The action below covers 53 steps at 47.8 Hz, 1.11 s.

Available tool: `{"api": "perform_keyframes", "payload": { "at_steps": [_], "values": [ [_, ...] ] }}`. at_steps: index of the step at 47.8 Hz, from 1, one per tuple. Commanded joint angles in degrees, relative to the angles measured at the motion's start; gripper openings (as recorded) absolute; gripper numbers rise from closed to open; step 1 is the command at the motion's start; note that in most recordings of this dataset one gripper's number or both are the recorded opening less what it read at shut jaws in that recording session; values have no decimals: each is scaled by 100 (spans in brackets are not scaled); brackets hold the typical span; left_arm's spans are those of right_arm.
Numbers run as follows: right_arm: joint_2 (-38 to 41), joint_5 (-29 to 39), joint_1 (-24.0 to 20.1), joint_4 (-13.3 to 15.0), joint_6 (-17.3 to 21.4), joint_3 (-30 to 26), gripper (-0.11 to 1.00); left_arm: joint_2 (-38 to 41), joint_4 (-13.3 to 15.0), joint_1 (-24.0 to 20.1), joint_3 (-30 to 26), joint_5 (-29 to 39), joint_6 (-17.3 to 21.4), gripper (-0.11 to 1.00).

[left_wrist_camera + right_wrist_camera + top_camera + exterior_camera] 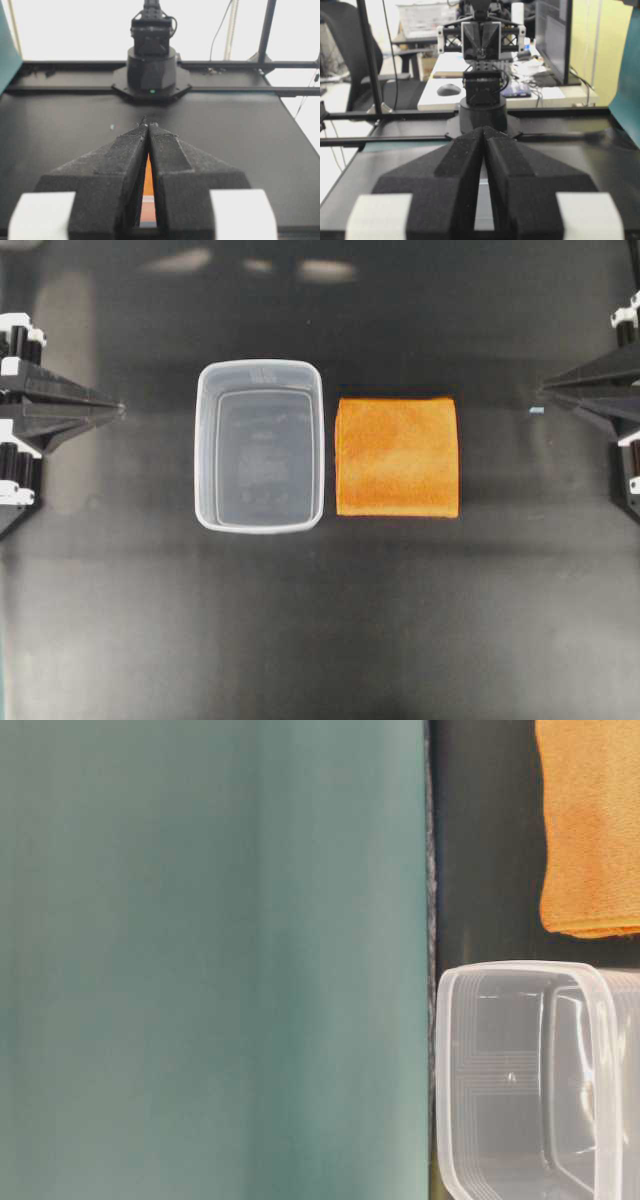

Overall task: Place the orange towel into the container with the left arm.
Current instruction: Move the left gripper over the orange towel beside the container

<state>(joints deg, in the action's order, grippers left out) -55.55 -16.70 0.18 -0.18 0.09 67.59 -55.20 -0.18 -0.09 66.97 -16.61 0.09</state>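
Note:
The orange towel [398, 456] lies flat and folded on the black table, just right of the container [260, 445], a clear empty tub. Both also show in the table-level view: the towel [590, 820] and the container [530, 1080]. My left gripper [120, 410] is shut and empty at the far left edge, well clear of the tub. In the left wrist view it [148, 124] points across the table, and a strip of the towel [147, 175] shows through the slit between its fingers. My right gripper [541, 392] is shut and empty at the far right, also seen in its wrist view [484, 129].
A small pale speck [536, 410] lies on the table near the right gripper's tip. A teal wall [210, 960] fills most of the table-level view. The opposite arm's base [151, 70] stands at the table's far end.

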Motion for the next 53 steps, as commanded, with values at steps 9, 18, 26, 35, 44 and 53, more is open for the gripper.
{"api": "perform_keyframes", "payload": {
  "at_steps": [9, 18, 26, 35, 44, 53],
  "values": [
    [-88, -44, 26, -26, 0, -62, -1, 817, -237, -88, -1063, 1301, -237, 0],
    [-105, 88, 26, -26, 0, -53, -1, 1644, -237, -79, -2065, 2514, -193, 0],
    [-114, 255, 70, -35, 0, -44, -1, 2461, -237, -70, -2874, 3489, -167, 0],
    [-123, 272, 79, -26, 0, -44, 12, 3410, -237, -35, -3762, 4254, -167, 0],
    [-211, 466, 79, -70, 70, -44, 65, 4192, -237, -53, -4562, 4772, -176, 0],
    [-422, 571, 62, -70, 246, -18, 82, 4887, -237, -53, -5150, 5186, -158, 4]
  ]
}}
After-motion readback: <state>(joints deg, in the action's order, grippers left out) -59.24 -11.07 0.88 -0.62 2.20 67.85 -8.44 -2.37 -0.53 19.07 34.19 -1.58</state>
